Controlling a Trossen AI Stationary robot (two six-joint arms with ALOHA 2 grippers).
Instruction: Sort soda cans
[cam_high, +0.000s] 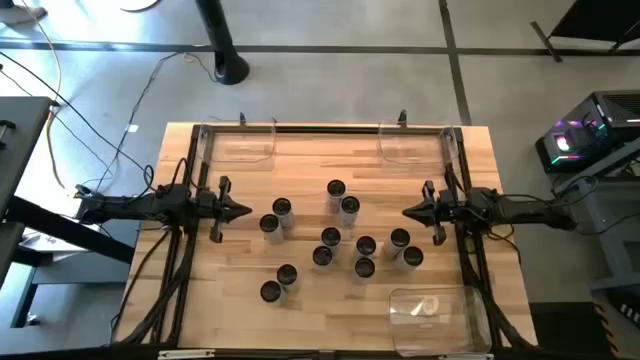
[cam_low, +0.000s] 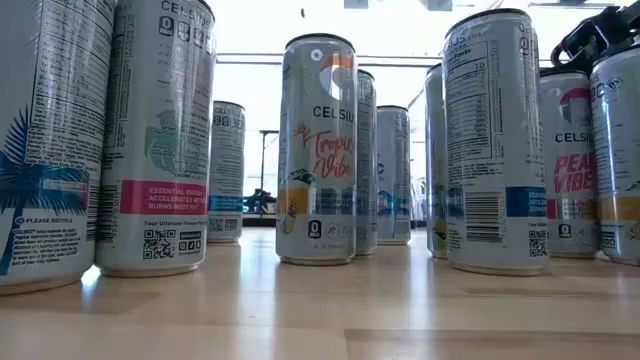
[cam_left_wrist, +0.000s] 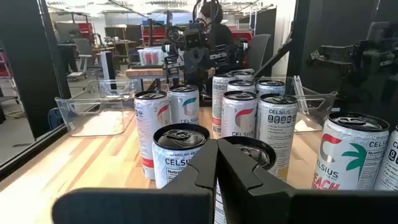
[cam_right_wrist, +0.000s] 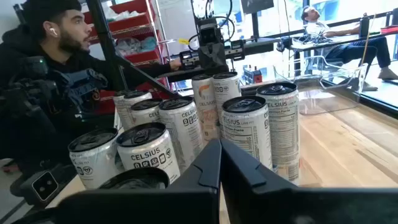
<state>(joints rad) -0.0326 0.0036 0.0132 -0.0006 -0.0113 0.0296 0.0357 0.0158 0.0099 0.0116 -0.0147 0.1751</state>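
Several soda cans (cam_high: 330, 238) stand upright on their bases in loose pairs across the middle of the wooden table; the low view shows them as tall white printed cans (cam_low: 316, 150). My left gripper (cam_high: 245, 211) hovers at the table's left, shut, pointing level at the nearest pair (cam_high: 275, 217), with nothing between its fingers (cam_left_wrist: 217, 144). My right gripper (cam_high: 408, 211) hovers at the table's right, also shut and bare (cam_right_wrist: 220, 144), pointing toward the cans near it (cam_high: 398, 239).
Clear plastic bins sit at the far left (cam_high: 240, 142), the far right (cam_high: 410, 142) and the near right corner (cam_high: 430, 310). Bare wood lies at the near left (cam_high: 215, 300). A person (cam_right_wrist: 56, 62) sits beyond the table's left side.
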